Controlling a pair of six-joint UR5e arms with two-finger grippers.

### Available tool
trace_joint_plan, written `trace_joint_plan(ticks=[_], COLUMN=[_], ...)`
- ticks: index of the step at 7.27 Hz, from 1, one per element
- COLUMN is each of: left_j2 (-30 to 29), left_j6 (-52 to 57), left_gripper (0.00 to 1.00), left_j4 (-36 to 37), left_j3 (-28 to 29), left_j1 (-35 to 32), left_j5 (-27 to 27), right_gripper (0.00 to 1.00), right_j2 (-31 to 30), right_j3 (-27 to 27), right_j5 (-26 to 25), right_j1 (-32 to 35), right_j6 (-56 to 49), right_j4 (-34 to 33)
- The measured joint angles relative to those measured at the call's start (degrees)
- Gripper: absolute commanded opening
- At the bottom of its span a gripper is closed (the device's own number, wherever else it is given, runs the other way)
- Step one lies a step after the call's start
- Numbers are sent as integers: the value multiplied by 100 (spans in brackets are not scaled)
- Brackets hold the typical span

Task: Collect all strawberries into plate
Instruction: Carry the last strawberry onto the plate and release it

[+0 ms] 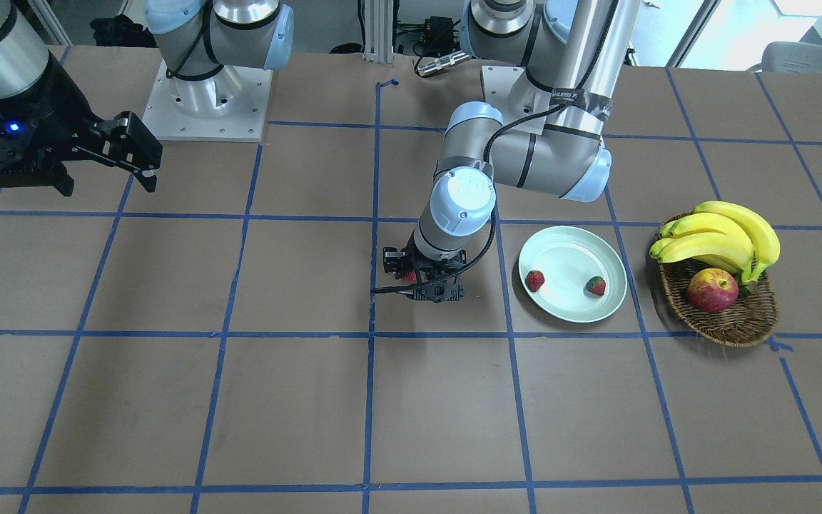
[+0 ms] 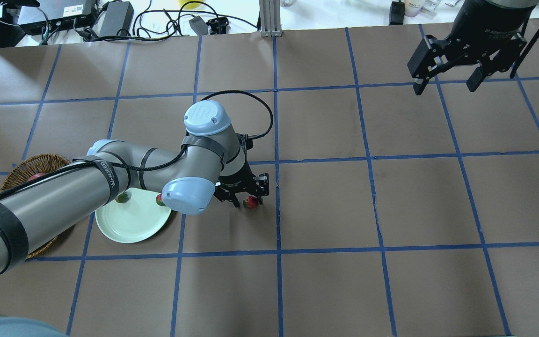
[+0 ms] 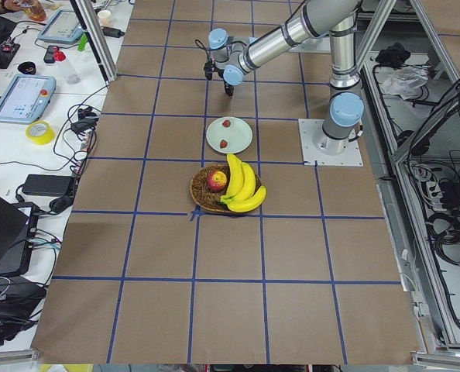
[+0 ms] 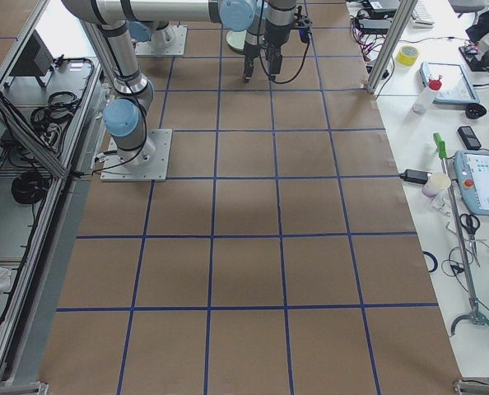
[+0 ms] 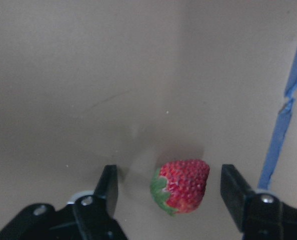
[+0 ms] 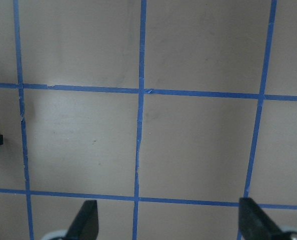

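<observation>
Two strawberries [image 1: 535,280] [image 1: 596,286] lie on the pale mint plate [image 1: 568,253]. The third strawberry [image 5: 181,186] lies on the brown table, left of the plate in the front view, and also shows in the overhead view [image 2: 251,202]. My left gripper [image 5: 171,190] is down at the table and open. One finger stands on each side of this strawberry, with a gap on both sides. My right gripper [image 2: 447,79] is open and empty, held high over the far side of the table, away from the fruit.
A brown wicker basket [image 1: 732,330] with bananas [image 1: 725,235] and a red-yellow apple [image 1: 712,290] stands just beyond the plate. My left arm [image 2: 63,196] reaches over the plate and basket in the overhead view. Blue tape lines [image 1: 372,335] grid the table.
</observation>
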Motion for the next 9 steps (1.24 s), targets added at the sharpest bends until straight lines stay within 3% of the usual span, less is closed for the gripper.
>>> trace_joint_plan(ticks=[3, 5, 7, 9], left_j2=[53, 211, 330, 400], left_j6=[-13, 49, 509, 1134], left_gripper=[0, 0, 0, 0], left_j4=[-37, -616, -1416, -1756], left_j3=[115, 579, 999, 1038], left_j1=[35, 299, 861, 1535], left_j5=[-6, 149, 627, 1241], right_gripper=[100, 100, 100, 100], right_j2=[0, 0, 0, 0], right_j3=[2, 25, 33, 35], right_j5=[0, -2, -8, -9], right_j1=[0, 0, 0, 1], right_j6=[0, 0, 0, 0], right_j4=[0, -3, -1, 0])
